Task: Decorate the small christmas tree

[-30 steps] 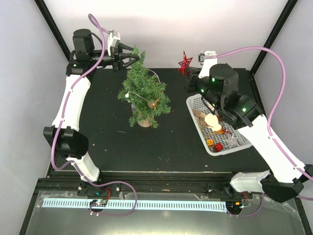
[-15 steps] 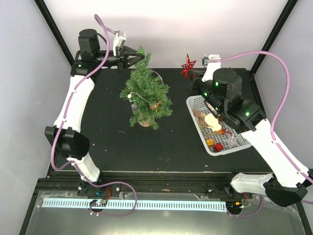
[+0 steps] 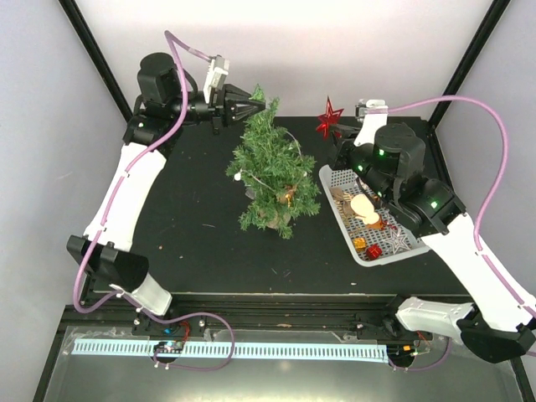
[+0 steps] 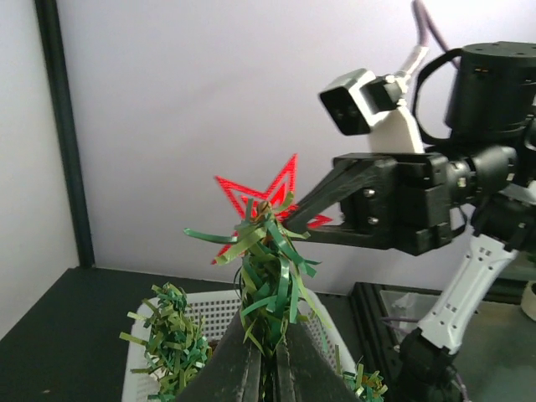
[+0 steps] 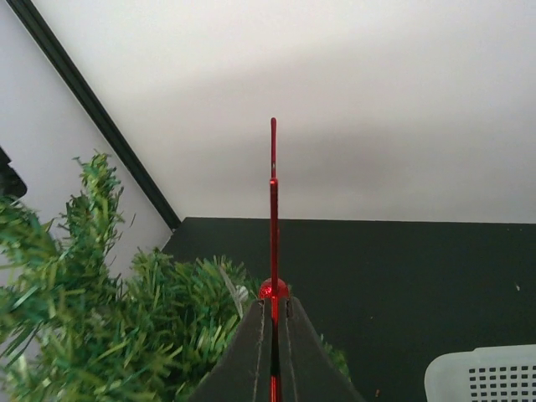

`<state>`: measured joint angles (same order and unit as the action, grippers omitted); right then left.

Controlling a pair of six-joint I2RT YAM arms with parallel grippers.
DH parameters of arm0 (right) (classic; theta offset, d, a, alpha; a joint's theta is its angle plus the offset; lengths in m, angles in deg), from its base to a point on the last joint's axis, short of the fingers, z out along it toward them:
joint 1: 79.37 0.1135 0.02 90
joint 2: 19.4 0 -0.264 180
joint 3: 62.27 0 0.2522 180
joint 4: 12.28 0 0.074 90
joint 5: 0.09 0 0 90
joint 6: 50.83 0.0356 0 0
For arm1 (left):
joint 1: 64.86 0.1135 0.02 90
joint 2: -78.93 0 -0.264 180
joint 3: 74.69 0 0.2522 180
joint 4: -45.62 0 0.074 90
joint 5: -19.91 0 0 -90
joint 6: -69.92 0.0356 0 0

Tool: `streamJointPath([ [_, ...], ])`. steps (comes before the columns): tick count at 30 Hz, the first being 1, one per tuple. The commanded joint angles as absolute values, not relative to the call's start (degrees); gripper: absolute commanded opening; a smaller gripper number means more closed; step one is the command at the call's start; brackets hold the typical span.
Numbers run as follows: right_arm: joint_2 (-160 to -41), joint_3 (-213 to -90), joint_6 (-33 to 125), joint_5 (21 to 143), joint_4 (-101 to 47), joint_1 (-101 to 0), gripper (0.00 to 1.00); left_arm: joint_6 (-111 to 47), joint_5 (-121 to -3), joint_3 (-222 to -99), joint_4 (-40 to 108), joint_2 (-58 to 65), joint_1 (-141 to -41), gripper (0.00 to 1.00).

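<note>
L gripper [image 3: 258, 104] is clamped on the top sprig of the small christmas tree [image 3: 275, 172], fingers pressed together w/ only green bristles between. Tree hangs from L gripper, lifted over approx mid black table [image 3: 184, 209], just left of the white basket [image 3: 333, 176] of ornaments. R gripper [image 5: 273, 311] is pinched on a red star [image 5: 273, 209], upright, edge-on to its own cam, raised near the tree tip; contact w/ tip can't be told.
</note>
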<state>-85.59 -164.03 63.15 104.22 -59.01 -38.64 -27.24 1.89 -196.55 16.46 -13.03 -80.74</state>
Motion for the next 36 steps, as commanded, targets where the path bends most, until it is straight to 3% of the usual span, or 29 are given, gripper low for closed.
streamJointPath([
  [1,-83.58,-163.03,64.12,105.37,-59.08,-38.99,0.01,-28.02,2.50,-195.80,19.75,-9.31,-83.07,0.02],
  [36,-81.39,-162.59,64.25,99.43,-59.21,-38.99,0.01,-26.01,2.59,-177.36,19.47,3.06,-87.97,0.02],
])
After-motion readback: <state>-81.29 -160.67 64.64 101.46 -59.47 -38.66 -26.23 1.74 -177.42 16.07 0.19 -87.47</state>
